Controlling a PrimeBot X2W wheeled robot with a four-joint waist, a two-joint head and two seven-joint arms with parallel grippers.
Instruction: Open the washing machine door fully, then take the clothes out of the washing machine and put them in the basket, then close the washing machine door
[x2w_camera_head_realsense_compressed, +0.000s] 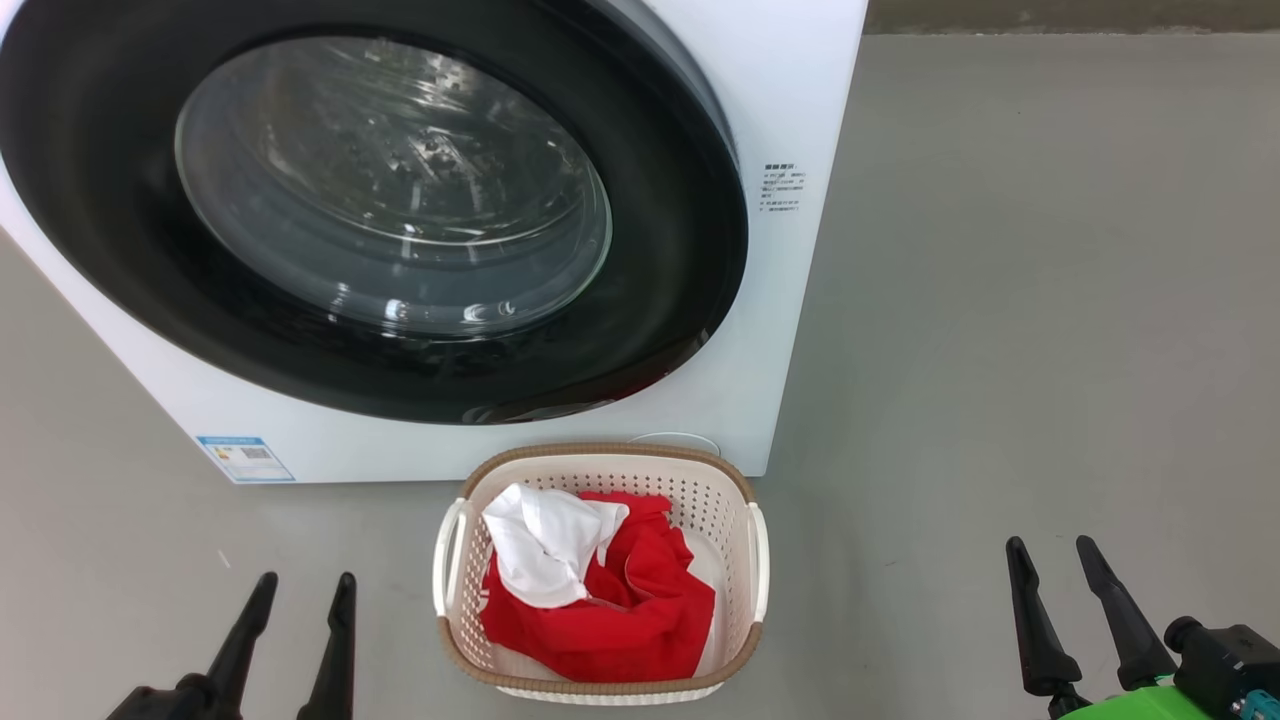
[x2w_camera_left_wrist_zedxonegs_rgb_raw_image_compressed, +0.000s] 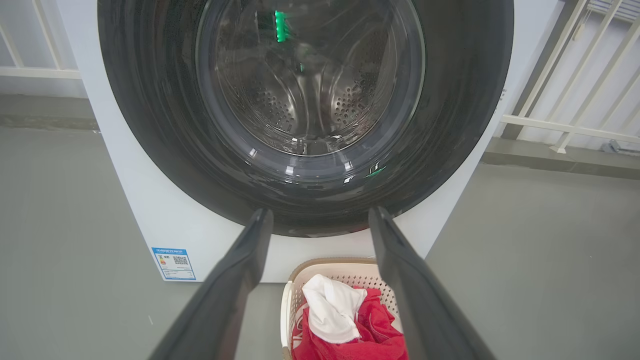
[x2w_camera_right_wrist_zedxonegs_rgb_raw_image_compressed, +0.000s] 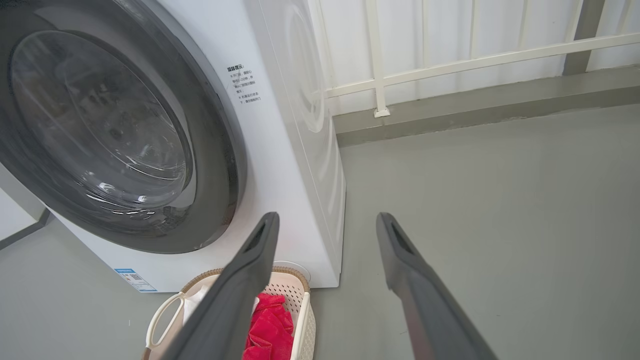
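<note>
Lower left, your left hand (x2w_camera_head_realsense_compressed: 307, 580) hangs empty, spread wide; above it the washing machine door (x2w_camera_head_realsense_compressed: 390, 190), stiff, glossy, probably slippery, looks shut on the washing machine (x2w_camera_head_realsense_compressed: 800, 300); take it at the rim. Centre, the basket (x2w_camera_head_realsense_compressed: 600, 452), on the floor (x2w_camera_head_realsense_compressed: 1000, 300) just before the machine, holds the clothes (x2w_camera_head_realsense_compressed: 620, 600), soft, light, easily pinched; right, your right hand (x2w_camera_head_realsense_compressed: 1050, 545) is spread, empty; nothing crowds either.

Open floor (x2w_camera_head_realsense_compressed: 1000, 300) right of basket (x2w_camera_head_realsense_compressed: 600, 451); door (x2w_camera_head_realsense_compressed: 100, 250) shut

The washing machine (x2w_camera_head_realsense_compressed: 790, 330) was white, the washing machine door (x2w_camera_head_realsense_compressed: 380, 200) rimmed glossy black; the cream, perforated basket (x2w_camera_head_realsense_compressed: 715, 505) held red and white clothes (x2w_camera_head_realsense_compressed: 630, 600).
</note>
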